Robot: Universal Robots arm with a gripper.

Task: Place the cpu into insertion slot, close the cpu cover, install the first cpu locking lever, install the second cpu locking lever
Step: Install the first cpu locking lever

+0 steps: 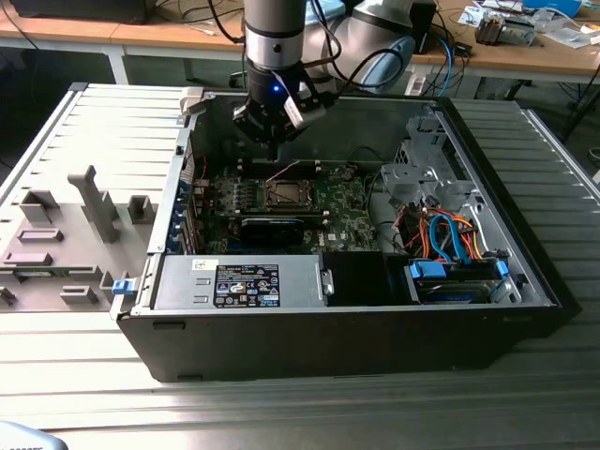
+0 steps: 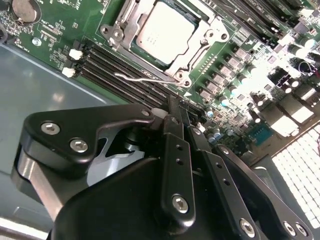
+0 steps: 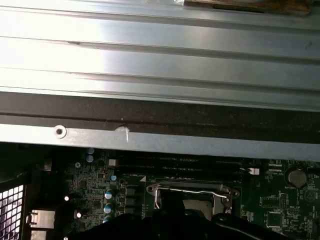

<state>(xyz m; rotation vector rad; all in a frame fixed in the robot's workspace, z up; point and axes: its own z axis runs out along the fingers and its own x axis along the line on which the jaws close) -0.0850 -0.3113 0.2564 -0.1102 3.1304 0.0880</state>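
Note:
The cpu (image 2: 167, 30) lies flat in the insertion slot (image 1: 286, 194) on the green board, its silver top showing through the window of the cpu cover (image 2: 131, 31), which lies down around it. A thin wire locking lever (image 2: 132, 77) stands raised from the socket's corner, slanting out over the memory slots, and it shows again as a wire lever (image 3: 190, 189) in the first wrist view. My gripper (image 2: 176, 107) hangs above the board a little back from the socket, shut with nothing between its fingers. In the exterior view the gripper (image 1: 273, 148) sits just behind the socket inside the open case.
A black expansion card (image 1: 272, 228) lies just in front of the socket, with the labelled power-supply box (image 1: 239, 281) nearer still. Drive bays with orange and blue cables (image 1: 450, 244) fill the exterior view's right. The case's metal wall (image 3: 160, 135) rises close behind the socket. A grey fixture plate (image 1: 75, 225) lies outside.

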